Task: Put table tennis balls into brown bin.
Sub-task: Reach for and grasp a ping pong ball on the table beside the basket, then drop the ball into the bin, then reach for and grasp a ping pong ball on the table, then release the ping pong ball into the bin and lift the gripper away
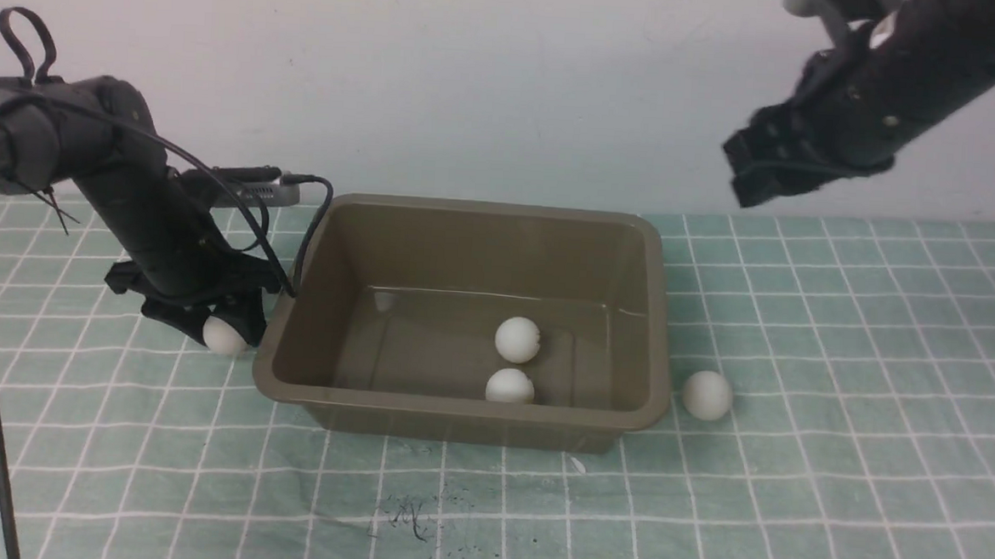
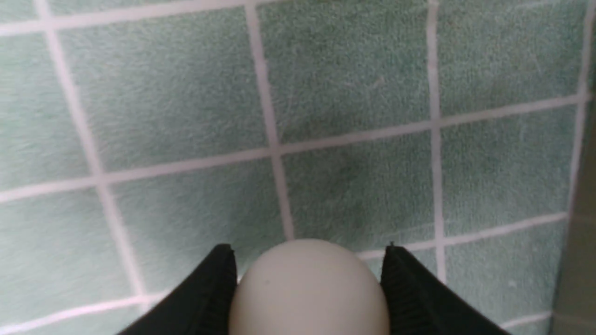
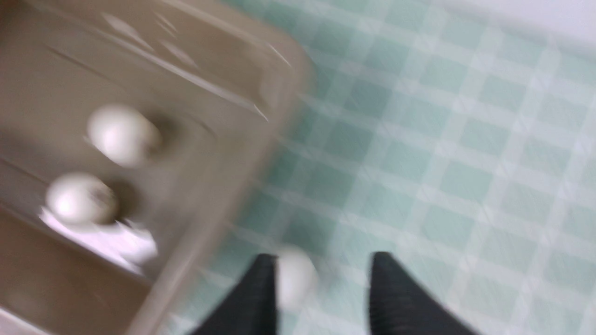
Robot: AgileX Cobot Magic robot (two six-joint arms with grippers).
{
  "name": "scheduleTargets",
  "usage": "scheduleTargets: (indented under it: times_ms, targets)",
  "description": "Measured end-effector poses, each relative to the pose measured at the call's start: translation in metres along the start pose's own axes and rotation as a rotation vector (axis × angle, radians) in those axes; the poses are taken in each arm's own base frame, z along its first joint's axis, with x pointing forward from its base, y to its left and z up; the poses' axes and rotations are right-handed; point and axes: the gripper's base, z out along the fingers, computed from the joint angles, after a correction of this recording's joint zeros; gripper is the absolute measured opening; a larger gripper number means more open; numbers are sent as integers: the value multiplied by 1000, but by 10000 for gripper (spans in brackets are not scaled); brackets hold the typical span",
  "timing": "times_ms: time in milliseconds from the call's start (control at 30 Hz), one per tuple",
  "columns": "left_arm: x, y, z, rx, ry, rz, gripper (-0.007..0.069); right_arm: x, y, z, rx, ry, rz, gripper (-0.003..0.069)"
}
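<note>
L gripper (image 1: 227, 327) sits low, just beside the bin's (image 1: 457, 407) left wall, fingers (image 2: 219, 288) clamped on the held ball (image 1: 224, 336) from both sides (in the L wrist view the ball fills the gap, both pads against it). Can't tell if that ball touches the cloth (image 1: 835, 502) or hangs just off it.

Inside the bin, two more lie on the floor right of centre, close together: far ball (image 1: 517, 338) and near ball (image 1: 510, 387).

Loose ball (image 1: 707, 395) rests on the cloth just beside the bin's right wall, toward the front corner.

R gripper (image 1: 767, 170) is up high, right of the bin and well apart from it. Its fingers are spread. R wrist view is blurred, but the loose ball shows below, by one finger.
</note>
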Motion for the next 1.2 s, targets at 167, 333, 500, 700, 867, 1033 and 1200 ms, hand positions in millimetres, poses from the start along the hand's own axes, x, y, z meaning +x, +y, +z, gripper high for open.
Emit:
scheduleTargets:
  times_ms: [167, 333, 500, 700, 867, 1033, 1200]
  targets:
    - [-14, -17, -62, 26, -109, 30, 353, 24, -22, 33, -3, 158, 94, 108]
    - [-19, -66, -96, 199, -184, 151, 353, 37, -20, 86, -66, 219, 140, 239]
    - [-16, -108, -76, 216, -139, 269, 355, 43, -18, 127, -116, 258, 201, 483]
    - [-14, -132, -42, 183, -57, 282, 562, 54, -15, 160, -164, 327, 205, 627]
    - [-14, -133, -56, 153, -45, 231, 544, 59, -12, 174, -161, 352, 192, 491]
    - [-15, -121, -108, 53, -162, 218, 188, 54, -15, 156, -126, 329, 177, 365]
    - [18, -103, -211, -49, -375, 181, 1, 28, -3, 67, -173, 125, 204, 365]
